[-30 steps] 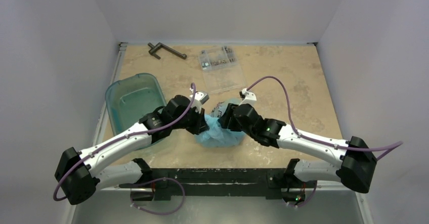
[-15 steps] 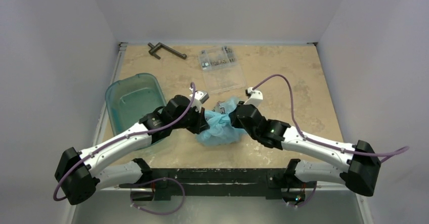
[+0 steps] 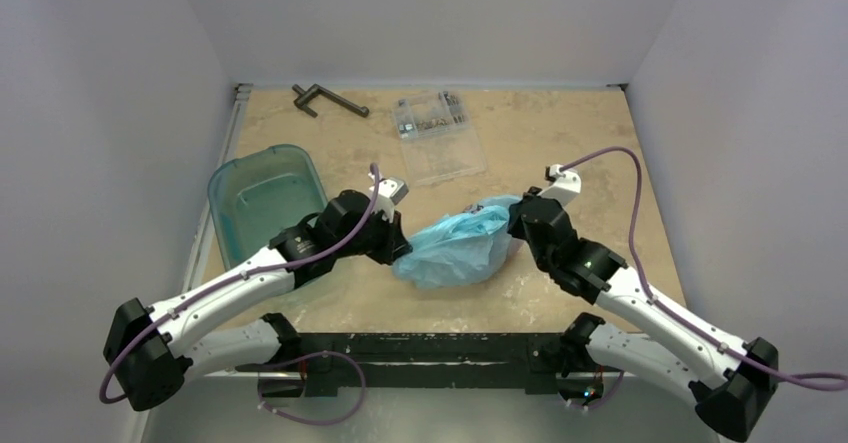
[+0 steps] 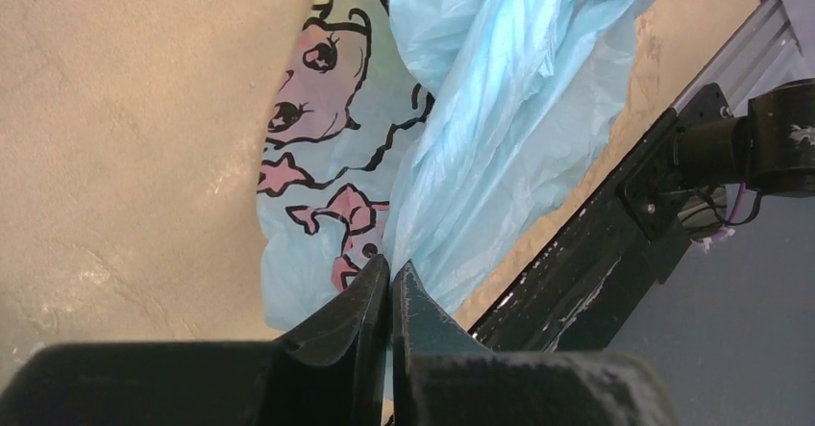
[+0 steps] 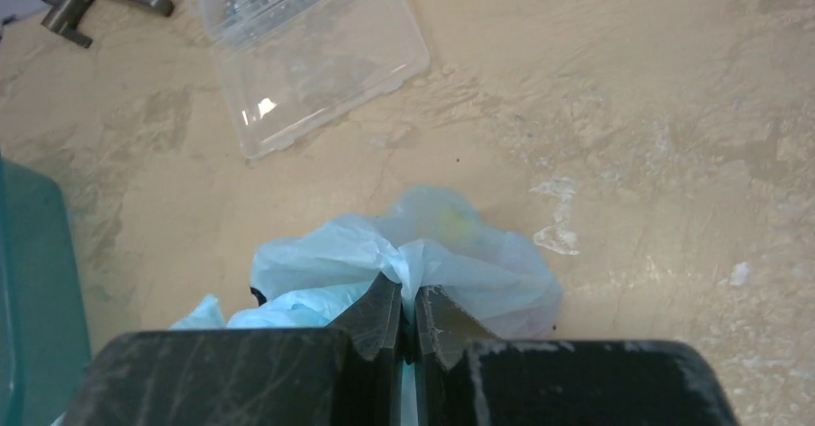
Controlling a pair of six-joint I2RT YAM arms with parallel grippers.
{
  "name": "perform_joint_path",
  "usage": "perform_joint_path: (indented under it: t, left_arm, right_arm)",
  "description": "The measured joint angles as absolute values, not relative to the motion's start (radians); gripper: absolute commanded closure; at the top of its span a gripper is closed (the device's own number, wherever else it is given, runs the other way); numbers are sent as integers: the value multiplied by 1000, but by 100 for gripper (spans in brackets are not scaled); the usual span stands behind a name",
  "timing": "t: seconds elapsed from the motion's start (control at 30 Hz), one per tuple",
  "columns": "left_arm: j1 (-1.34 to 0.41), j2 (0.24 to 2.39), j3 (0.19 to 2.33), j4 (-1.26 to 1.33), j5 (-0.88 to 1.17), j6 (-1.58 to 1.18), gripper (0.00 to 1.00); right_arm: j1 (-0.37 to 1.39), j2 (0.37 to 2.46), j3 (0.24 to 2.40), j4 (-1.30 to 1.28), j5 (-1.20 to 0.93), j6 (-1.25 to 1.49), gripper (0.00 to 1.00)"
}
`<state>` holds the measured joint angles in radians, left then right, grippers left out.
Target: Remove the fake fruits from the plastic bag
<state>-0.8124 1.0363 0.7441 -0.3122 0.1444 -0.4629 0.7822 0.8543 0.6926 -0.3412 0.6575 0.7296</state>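
Observation:
The light-blue plastic bag (image 3: 458,245) lies stretched between my two grippers at mid table. My left gripper (image 3: 399,248) is shut on its left end; in the left wrist view (image 4: 390,270) the bag (image 4: 500,109) shows a whitish panel with dark and red print. My right gripper (image 3: 514,220) is shut on the bag's right end; in the right wrist view (image 5: 408,287) a fold of the bag (image 5: 452,253) is pinched between the jaws. A faint yellow-green shape shows through the plastic there. The fake fruits are otherwise hidden inside the bag.
A teal translucent tub (image 3: 262,198) stands left of the bag, under my left arm. A clear flat parts box (image 3: 437,133) lies at the back middle and shows in the right wrist view (image 5: 308,51). A dark metal handle (image 3: 327,100) lies at the back left.
My right gripper has pulled its end of the bag to the right, and the bunched bag has stretched out long. My left gripper holds its end nearly in place.

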Motion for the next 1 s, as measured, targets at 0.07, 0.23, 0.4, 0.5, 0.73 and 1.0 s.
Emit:
perform_joint_path:
  t: [0.07, 0.23, 0.4, 0.5, 0.73, 1.0]
  left_arm:
    - [-812, 1036, 746, -324, 154, -457, 64]
    - [-812, 1059, 820, -394, 216, -429, 34]
    - [-812, 1127, 978, -425, 282, -397, 29]
    - [-812, 1198, 1079, -437, 319, -375, 31]
    - [-814, 1392, 1187, -454, 345, -363, 37]
    - [-814, 1518, 1213, -487, 324, -368, 70]
  right_arm:
    - [759, 820, 677, -344, 633, 688, 100]
    - [753, 772, 652, -340, 561, 608, 100]
    - [751, 772, 646, -332, 493, 569, 100]
    - [751, 764, 646, -330, 467, 557, 100]
    - [751, 722, 646, -330, 431, 541, 100]
    - [751, 690, 645, -330, 418, 535, 100]
